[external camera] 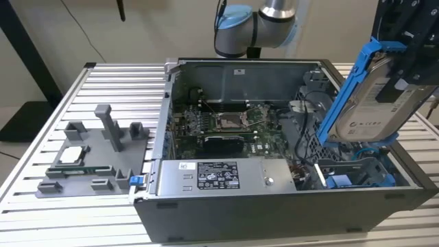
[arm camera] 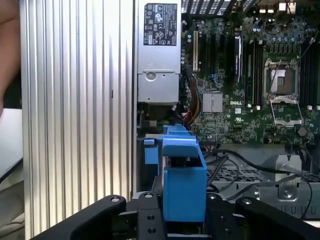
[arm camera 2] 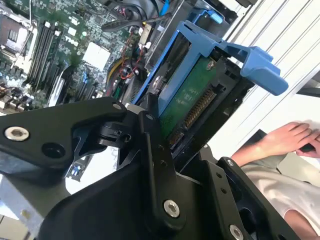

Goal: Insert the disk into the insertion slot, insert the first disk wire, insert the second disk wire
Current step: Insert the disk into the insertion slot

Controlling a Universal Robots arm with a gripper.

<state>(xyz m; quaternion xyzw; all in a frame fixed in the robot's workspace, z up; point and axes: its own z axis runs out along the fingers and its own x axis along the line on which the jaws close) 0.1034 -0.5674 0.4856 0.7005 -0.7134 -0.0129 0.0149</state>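
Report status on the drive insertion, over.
Gripper shut on the disk. Disk tilted steeply above the insertion slot, not yet in. Black cables lie near the slot.

One disk [external camera: 370,105], one computer case [external camera: 274,218], one power-supply box [external camera: 219,177], one motherboard [external camera: 226,126]

We see the blue-framed hard drive [external camera: 376,100] raised, steeply tilted, its label showing. The insertion slot [external camera: 357,172] lies just beneath it.
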